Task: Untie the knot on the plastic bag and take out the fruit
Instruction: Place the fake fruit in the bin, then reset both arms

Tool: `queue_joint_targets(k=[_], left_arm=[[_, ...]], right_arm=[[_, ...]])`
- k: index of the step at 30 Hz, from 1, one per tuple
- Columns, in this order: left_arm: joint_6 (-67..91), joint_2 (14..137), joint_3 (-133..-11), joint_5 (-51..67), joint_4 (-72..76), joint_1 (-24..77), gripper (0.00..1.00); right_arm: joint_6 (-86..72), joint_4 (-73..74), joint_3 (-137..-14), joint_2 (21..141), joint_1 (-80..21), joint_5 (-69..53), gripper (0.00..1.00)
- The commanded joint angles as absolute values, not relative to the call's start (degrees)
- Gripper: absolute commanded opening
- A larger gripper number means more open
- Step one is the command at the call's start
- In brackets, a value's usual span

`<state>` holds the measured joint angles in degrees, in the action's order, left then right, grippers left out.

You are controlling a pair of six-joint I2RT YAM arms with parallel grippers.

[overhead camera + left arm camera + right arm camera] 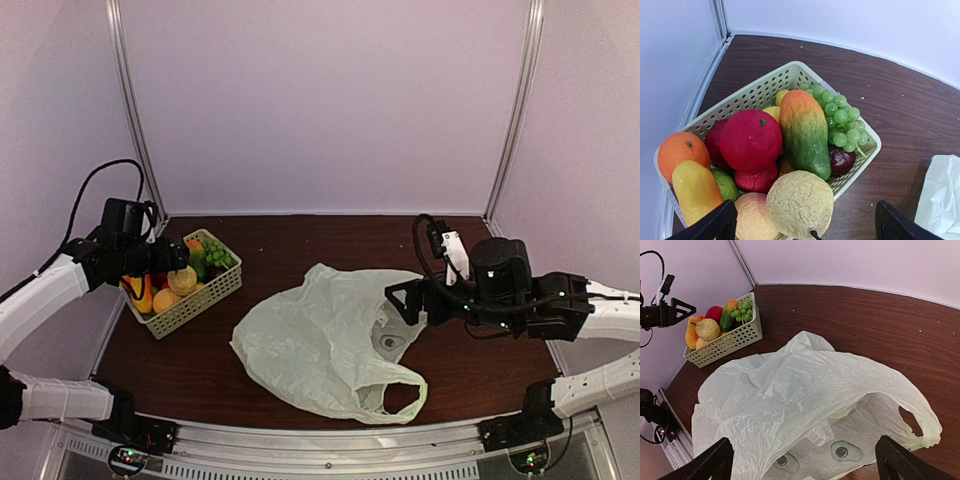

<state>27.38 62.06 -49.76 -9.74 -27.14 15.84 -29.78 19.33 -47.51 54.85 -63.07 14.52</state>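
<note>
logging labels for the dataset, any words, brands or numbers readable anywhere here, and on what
None: no readable text in any view.
The plastic bag carries only grey-green oval printed marks, which are pictures, not letters.
The basket and the fruit show no label or number.

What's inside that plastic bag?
Through its open mouth the plastic bag shows only its own printed marks; no contents visible. The crumpled upper layer hides the rest.

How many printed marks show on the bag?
2, both low on the plastic bag inside its open mouth: one mark, a second mark beside it. Folds may hide others.
</note>
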Motion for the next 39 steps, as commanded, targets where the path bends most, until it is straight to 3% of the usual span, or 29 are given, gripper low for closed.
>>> queue_joint_targets(k=[1, 13, 20, 31, 39], left_arm=[[25.0, 59.3, -51.7, -8.4, -29.5, 15.4, 0.97], [22.6, 52.3, -51.1, -9.1, -34.7, 13.1, 0.97], [19.6, 42.1, -48.8, -5.1, -35.4, 13.1, 0.97], [21.6, 29.2, -42.6, -3.4, -34.9, 13.1, 0.98], [21.9, 27.0, -42.4, -6.8, -34.8, 13.1, 0.97]], right_arm=[[-30.9, 25.6, -49.4, 56.3, -59.7, 17.0, 0.99], [-28.9, 35.3, -49.0, 52.6, -43.6, 15.6, 0.99], [-25.2, 35.5, -47.0, 45.4, -34.3, 16.5, 0.99], [-18.3, 22.2, -34.8, 28.1, -33.2, 19.5, 0.99], [-17.5, 21.2, -32.0, 24.2, -33.1, 20.9, 0.99]])
